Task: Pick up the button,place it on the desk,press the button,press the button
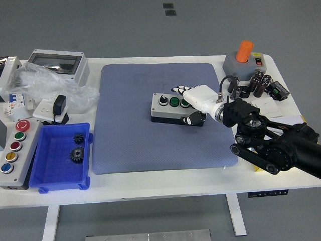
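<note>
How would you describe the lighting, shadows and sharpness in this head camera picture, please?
Head view: soft, even light, with only faint shadows under the button box and right hand on the blue mat; mild glare on the clear plastic bag; everything sharp, no motion blur; table edges bow slightly, suggesting mild lens distortion.
</note>
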Action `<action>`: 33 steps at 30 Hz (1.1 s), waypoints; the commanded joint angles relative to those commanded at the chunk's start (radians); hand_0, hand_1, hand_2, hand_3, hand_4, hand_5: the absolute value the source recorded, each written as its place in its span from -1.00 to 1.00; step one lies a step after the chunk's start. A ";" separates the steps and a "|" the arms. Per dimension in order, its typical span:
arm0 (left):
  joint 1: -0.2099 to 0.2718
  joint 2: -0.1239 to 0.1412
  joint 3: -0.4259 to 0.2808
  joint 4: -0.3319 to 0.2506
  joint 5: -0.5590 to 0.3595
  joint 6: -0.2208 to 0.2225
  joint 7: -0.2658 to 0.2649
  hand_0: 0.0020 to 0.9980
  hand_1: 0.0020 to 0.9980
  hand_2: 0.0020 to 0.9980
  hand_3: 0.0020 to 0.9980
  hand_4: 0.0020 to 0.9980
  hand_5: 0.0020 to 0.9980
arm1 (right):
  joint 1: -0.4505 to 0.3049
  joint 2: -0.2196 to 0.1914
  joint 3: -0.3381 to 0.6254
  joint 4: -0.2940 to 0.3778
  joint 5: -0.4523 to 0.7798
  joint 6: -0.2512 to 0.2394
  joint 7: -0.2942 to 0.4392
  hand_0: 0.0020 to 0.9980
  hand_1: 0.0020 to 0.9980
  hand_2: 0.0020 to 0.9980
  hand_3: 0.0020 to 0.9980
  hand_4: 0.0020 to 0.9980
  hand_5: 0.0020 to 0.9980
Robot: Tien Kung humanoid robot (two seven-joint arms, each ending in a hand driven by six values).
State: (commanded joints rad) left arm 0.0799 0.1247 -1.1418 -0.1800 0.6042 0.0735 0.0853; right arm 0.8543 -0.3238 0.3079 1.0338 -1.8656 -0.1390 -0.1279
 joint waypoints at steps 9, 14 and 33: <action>0.001 0.000 0.002 0.000 -0.001 0.001 0.000 0.27 0.27 0.12 0.25 0.28 -0.44 | 0.001 -0.001 -0.001 -0.001 0.001 0.001 -0.006 0.80 0.76 1.00 1.00 0.30 -1.00; 0.002 0.000 0.004 0.000 -0.001 0.000 0.000 0.27 0.27 0.12 0.25 0.28 -0.44 | 0.001 -0.002 0.001 -0.004 0.000 0.001 -0.010 0.80 0.76 1.00 1.00 0.31 -1.00; 0.007 0.001 0.009 0.000 -0.004 -0.001 0.000 0.27 0.27 0.10 0.23 0.26 -0.44 | 0.001 -0.042 0.033 0.052 0.044 0.018 -0.007 0.80 0.71 1.00 1.00 0.34 -0.96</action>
State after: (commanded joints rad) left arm 0.0870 0.1259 -1.1329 -0.1800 0.6003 0.0726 0.0849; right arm 0.8554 -0.3661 0.3412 1.0862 -1.8212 -0.1213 -0.1349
